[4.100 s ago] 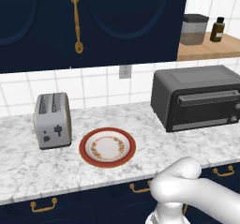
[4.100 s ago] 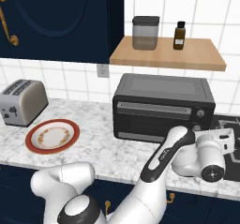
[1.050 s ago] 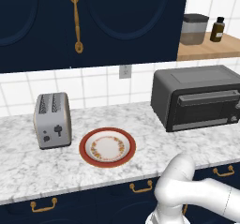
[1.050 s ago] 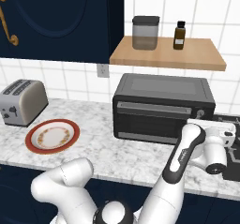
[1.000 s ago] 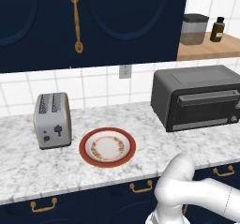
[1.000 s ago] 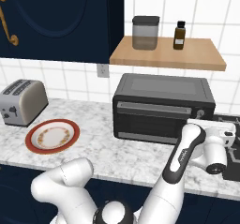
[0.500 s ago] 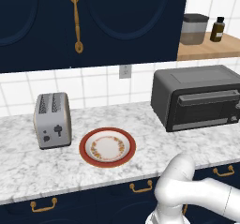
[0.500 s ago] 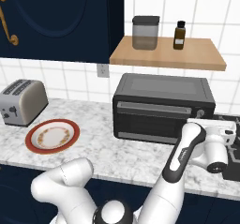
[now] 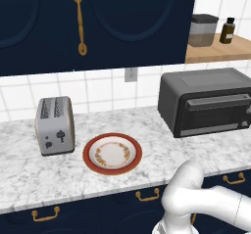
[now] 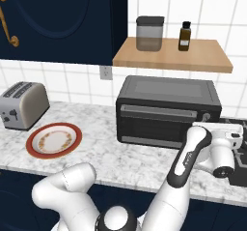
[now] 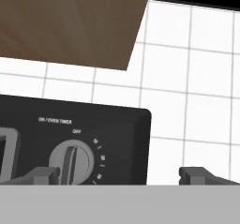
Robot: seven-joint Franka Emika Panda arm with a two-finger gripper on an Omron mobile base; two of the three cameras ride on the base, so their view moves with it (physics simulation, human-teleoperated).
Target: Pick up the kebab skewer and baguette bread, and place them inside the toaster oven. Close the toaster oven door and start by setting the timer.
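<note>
The toaster oven [image 9: 206, 101] [image 10: 166, 111] stands on the marble counter with its toaster oven door [image 10: 161, 123] shut, the grey bar handle along the door's top. In the hand view my gripper [image 11: 122, 175] is open and empty. Its left fingertip sits just below the grey timer knob [image 11: 71, 162], and its right fingertip is past the oven's right edge, against the tiles. The knob's pointer stands upright toward OFF. The arm's white wrist [image 10: 219, 152] hangs in front of the oven's right end. The kebab skewer and the baguette bread are out of view.
A red-rimmed plate [image 9: 112, 153] and a silver two-slot toaster [image 9: 54, 125] stand left of the oven. A wooden shelf [image 10: 171, 56] above it carries a jar and a brown bottle. A dark stove edge [image 10: 241, 157] lies at far right.
Nothing has moved in the last second. About four seconds ago the hand was lower and more to the left in front of the oven; it has risen toward the oven's right end.
</note>
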